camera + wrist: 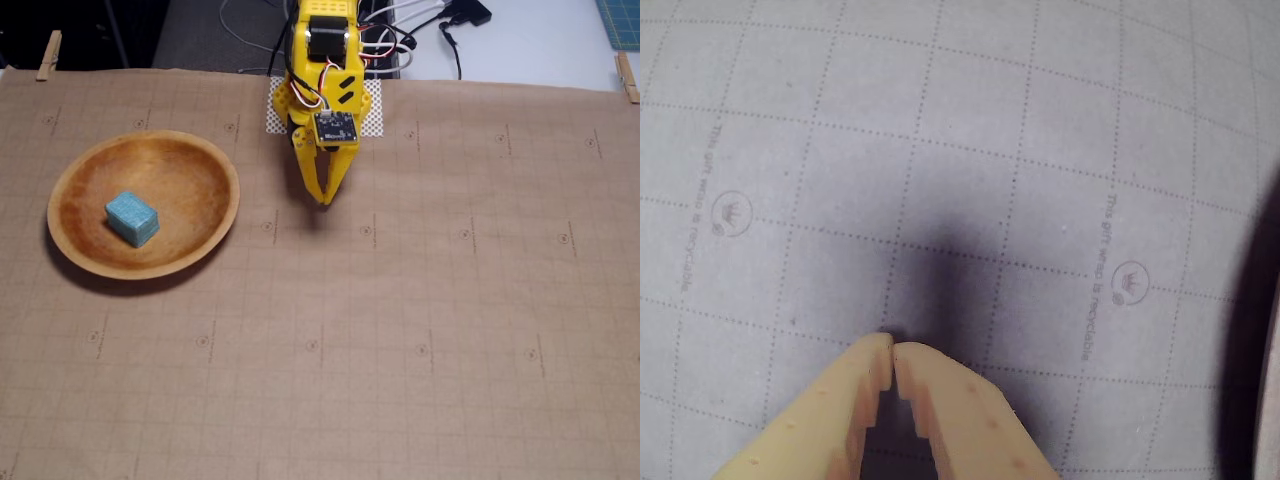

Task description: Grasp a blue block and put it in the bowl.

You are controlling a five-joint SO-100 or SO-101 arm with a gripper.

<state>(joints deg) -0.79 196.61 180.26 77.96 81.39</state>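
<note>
The blue block (pixel 132 218) lies inside the wooden bowl (pixel 205 160), left of the bowl's middle, in the fixed view. My yellow gripper (pixel 325 198) points down at the paper to the right of the bowl, well apart from it. Its fingertips meet with nothing between them. In the wrist view the gripper (pixel 892 347) enters from the bottom edge, tips touching, above bare gridded paper with its shadow ahead. The bowl's rim but not the block shows in the wrist view.
Brown gridded paper (pixel 420 330) covers the table, held by clothespins (pixel 48 55) at the far corners. Cables (pixel 440 30) and the arm's base sit at the far edge. A dark edge (pixel 1250 340) runs along the right of the wrist view.
</note>
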